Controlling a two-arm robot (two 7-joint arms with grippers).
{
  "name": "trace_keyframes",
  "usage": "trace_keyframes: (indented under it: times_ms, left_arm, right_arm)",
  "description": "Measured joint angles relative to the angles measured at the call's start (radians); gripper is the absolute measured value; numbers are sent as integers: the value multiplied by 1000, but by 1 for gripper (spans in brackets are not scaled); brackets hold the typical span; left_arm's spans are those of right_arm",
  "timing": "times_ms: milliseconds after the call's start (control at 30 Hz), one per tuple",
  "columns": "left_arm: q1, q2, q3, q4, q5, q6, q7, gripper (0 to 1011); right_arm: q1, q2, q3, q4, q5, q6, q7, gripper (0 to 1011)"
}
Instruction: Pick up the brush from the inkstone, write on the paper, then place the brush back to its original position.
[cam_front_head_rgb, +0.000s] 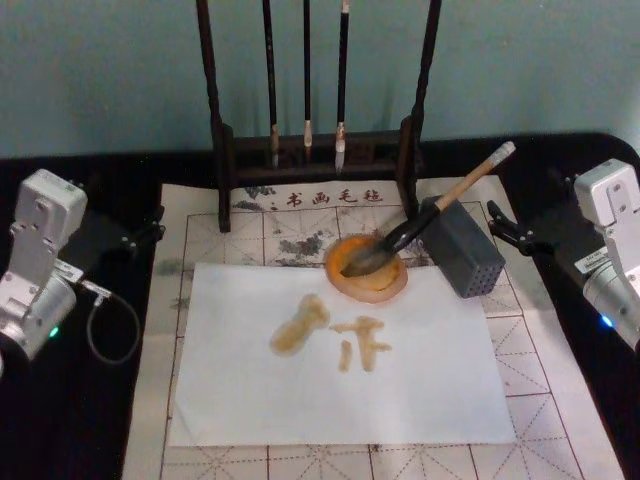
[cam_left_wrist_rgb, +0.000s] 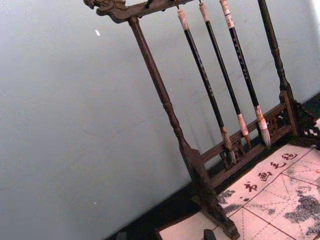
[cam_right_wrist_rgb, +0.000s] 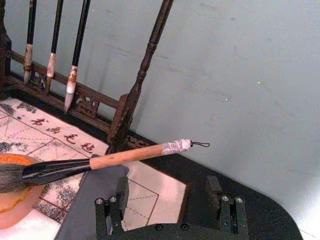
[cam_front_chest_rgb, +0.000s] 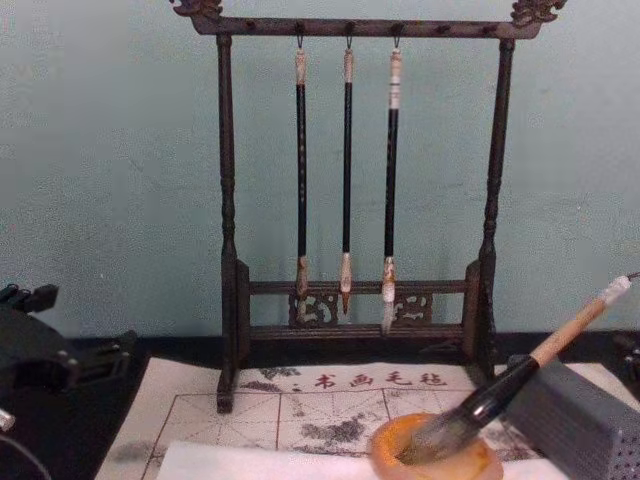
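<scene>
The brush lies slanted, its grey bristle head resting in the orange inkstone and its tan handle propped on a grey perforated block. In front of the inkstone lies the white paper, which carries two amber brush marks near its middle. My left gripper is parked at the mat's left edge, open and holding nothing. My right gripper is parked to the right of the block, also open. The right wrist view shows its fingers spread wide, with the brush and the inkstone beyond them.
A dark wooden rack with three thin black brushes hanging from it stands behind the inkstone. The paper lies on a beige gridded mat with red characters and grey stains. A cable loops beside the left arm.
</scene>
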Motion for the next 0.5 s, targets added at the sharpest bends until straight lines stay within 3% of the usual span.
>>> trace_keyframes:
  times_ms: [500]
  left_arm:
    - [0, 0, 0, 0, 0, 0, 0, 1001]
  right_arm:
    - [0, 0, 0, 0, 0, 0, 0, 1002]
